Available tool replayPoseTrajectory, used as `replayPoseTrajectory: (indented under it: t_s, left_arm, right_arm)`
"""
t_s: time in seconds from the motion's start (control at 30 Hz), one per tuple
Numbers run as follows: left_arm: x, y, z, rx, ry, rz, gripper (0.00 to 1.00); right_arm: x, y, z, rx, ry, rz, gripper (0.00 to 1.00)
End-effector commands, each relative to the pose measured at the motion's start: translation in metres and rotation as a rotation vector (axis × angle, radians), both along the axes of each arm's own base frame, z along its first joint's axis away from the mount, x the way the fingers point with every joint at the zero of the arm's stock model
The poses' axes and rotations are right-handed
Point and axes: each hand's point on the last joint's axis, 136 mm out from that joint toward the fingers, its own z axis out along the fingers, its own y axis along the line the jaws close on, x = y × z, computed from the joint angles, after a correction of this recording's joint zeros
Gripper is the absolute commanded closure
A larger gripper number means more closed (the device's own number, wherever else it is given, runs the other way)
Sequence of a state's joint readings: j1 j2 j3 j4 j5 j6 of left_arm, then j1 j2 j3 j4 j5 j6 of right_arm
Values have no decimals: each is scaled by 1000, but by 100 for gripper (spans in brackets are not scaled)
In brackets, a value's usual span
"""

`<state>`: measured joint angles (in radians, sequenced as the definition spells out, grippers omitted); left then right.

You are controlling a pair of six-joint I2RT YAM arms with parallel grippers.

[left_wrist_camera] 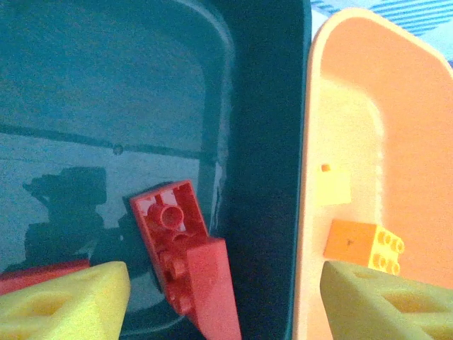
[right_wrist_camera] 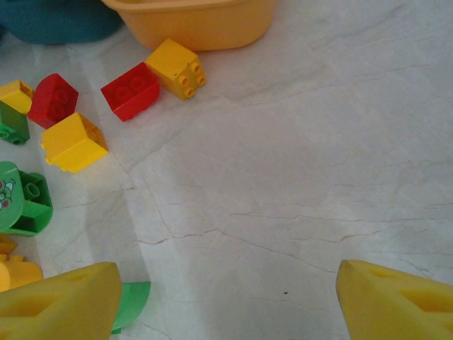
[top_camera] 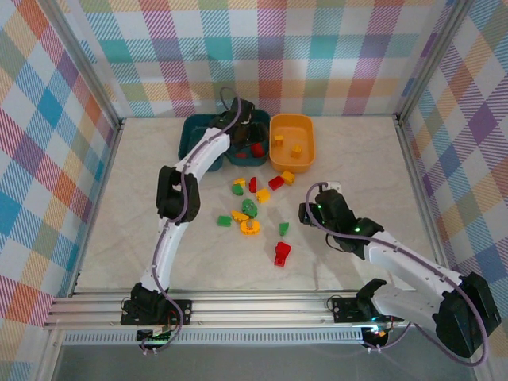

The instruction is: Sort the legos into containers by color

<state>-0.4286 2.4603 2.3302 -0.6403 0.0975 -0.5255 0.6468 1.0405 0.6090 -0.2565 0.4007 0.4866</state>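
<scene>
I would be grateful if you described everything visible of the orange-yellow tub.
The orange-yellow tub is a smooth, plastic-looking, rounded-rectangular bin. It stands upright and open at the far side of the table. Its left wall appears to touch a dark teal tub. At least two yellow-orange bricks lie on its floor.

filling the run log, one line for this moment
left gripper: open over teal tub | red brick: in tub | right gripper: open above table
</scene>
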Motion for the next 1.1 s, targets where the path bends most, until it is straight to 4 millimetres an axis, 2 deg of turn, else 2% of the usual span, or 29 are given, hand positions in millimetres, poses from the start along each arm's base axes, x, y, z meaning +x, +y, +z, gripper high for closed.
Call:
replayPoseTrajectory:
  t_s: [0.0, 0.07, 0.17, 0.23, 0.33, 0.43, 0.53, 0.57, 0.67, 0.83, 1.07]
  left_arm:
    - [-29, 1, 87, -75, -126, -62, 27]
    - [-55, 7, 108, -112, -178, -63, 26]
    - [-104, 31, 110, -176, -224, -10, 17]
    - [-141, 49, 88, -221, -214, 34, 12]
    - [-190, 75, 43, -251, -172, 93, 7]
    - [-232, 93, 1, -228, -87, 111, 5]
    - [-267, 108, -24, -215, -31, 118, 5]
    - [-276, 113, -30, -212, -24, 128, 5]
    - [-297, 132, -32, -196, -49, 160, 3]
    - [-318, 155, -17, -165, -130, 188, 0]
    - [-326, 168, 0, -145, -199, 199, 0]
  right_arm:
    - [4, 15, -5, 52, 23, 33, 22]
    - [7, 22, -9, 49, 53, 48, 23]
    - [17, 27, -10, -11, 80, 56, 23]
    - [30, 27, -12, -89, 86, 51, 21]
    - [53, 23, -25, -206, 116, 39, 21]
    - [76, 23, -43, -234, 174, 48, 23]
    - [96, 32, -47, -231, 184, 89, 27]
    - [102, 36, -47, -232, 185, 102, 28]
    - [123, 43, -49, -237, 216, 132, 31]
    - [152, 43, -58, -268, 251, 163, 33]
    - [157, 64, -63, -262, 257, 313, 35]
